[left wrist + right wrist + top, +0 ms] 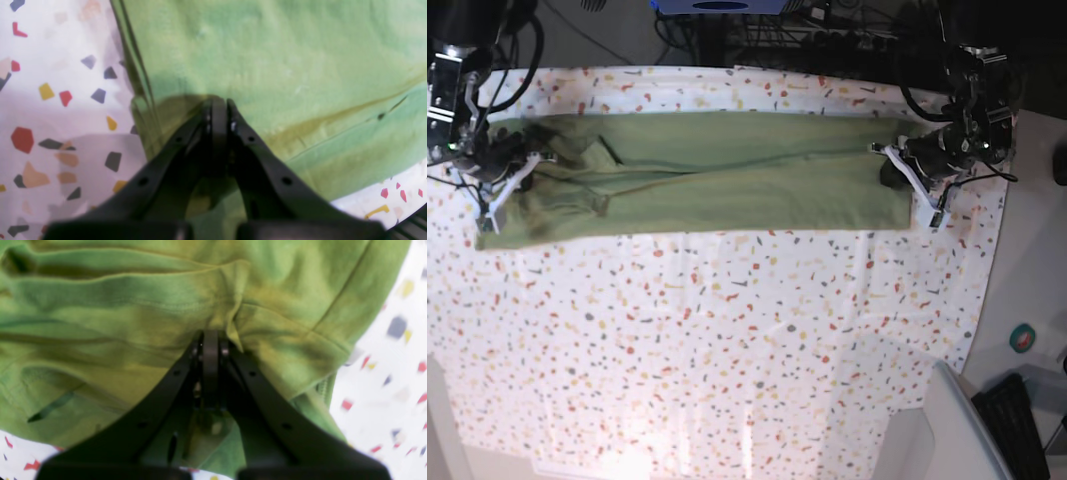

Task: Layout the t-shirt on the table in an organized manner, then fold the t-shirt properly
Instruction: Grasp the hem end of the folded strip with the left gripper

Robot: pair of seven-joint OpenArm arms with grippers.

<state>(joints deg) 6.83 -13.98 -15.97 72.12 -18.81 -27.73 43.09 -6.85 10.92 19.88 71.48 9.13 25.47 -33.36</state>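
Note:
The olive-green t-shirt [707, 175] lies as a long, lengthwise-folded band across the far part of the speckled table [727, 330]. My left gripper [893, 165] sits at the shirt's right end. In its wrist view the left gripper [219, 101] is shut, its tips on the flat cloth [267, 50] just inside the hem edge. At the band's left end is my right gripper [519, 168]. The right wrist view shows this gripper [210, 336] shut, with wrinkled fabric [133, 306] bunched at its tips near a sleeve.
Cables and dark equipment [757, 20] run along the far edge. A grey box [942, 430] and a keyboard [1017, 430] sit off the near right corner, beside a small round object [1024, 338]. Speckled cover [50, 83] shows beside the hem.

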